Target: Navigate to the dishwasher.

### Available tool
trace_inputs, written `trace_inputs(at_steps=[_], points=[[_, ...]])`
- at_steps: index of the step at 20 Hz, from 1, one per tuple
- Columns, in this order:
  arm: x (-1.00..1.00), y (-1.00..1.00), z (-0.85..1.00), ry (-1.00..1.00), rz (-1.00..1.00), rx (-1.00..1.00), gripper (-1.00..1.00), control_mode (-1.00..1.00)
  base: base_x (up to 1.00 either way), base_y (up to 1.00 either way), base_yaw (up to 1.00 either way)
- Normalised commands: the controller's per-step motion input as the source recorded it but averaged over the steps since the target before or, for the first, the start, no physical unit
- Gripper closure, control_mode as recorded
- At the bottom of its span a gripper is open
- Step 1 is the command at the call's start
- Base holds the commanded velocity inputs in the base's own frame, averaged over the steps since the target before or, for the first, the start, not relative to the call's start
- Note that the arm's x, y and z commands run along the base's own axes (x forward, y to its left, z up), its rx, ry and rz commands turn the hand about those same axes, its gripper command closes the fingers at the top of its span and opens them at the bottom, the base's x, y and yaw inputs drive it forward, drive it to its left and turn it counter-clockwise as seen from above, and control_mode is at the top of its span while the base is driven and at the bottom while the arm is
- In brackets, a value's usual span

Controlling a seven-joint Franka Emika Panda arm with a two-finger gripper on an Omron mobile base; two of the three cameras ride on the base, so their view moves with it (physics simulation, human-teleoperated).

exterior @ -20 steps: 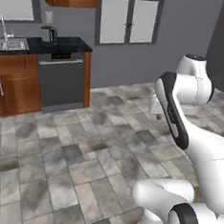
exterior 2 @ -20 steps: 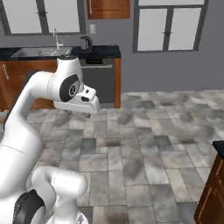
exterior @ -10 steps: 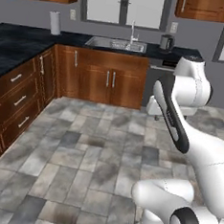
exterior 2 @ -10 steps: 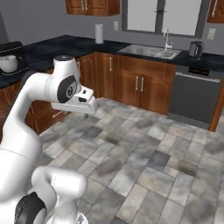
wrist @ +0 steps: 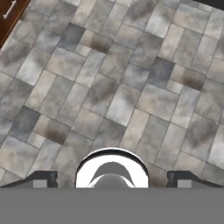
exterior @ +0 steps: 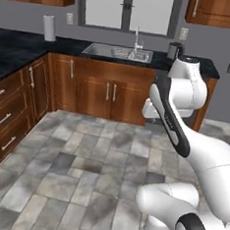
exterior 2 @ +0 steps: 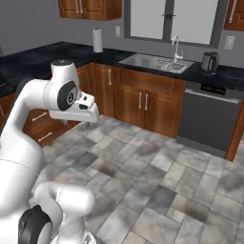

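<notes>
- Gripper (wrist: 112, 178): fingertips set wide apart over bare floor tiles (wrist: 109, 87), so released, holding nothing.
- Step: approach drive, not yet arrived.
- Dishwasher (exterior 2: 207, 118): under the counter's right end, beside the sink (exterior 2: 155, 62); handle probably along the top.
- Next: turn right, close in.

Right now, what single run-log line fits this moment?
phase: navigating | dishwasher: right of sink cabinets, under black counter | kettle: on counter above it | gripper: jaws apart, empty, over tile floor
</notes>
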Motion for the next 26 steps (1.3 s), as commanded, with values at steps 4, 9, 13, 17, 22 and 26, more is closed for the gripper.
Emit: trace_inputs(at_steps=[4, 9, 13, 17, 22, 26], points=[[0.0, 0.0, 0.0, 0.0, 0.0, 0.0, -1.0, 1.0, 1.0, -0.09, -0.15], [0.0, 0.0, 0.0, 0.0, 0.0, 0.0, -1.0, 1.0, 1.0, -0.13, -0.14], [0.0, 0.0, 0.0, 0.0, 0.0, 0.0, -1.0, 1.0, 1.0, -0.21, -0.19], [0.0, 0.0, 0.0, 0.0, 0.0, 0.0, -1.0, 1.0, 1.0, -0.24, -0.33], [0.0, 0.0, 0.0, 0.0, 0.0, 0.0, -1.0, 1.0, 1.0, -0.1, -0.38], [0.0, 0.0, 0.0, 0.0, 0.0, 0.0, -1.0, 1.0, 1.0, -0.08, -0.3]])
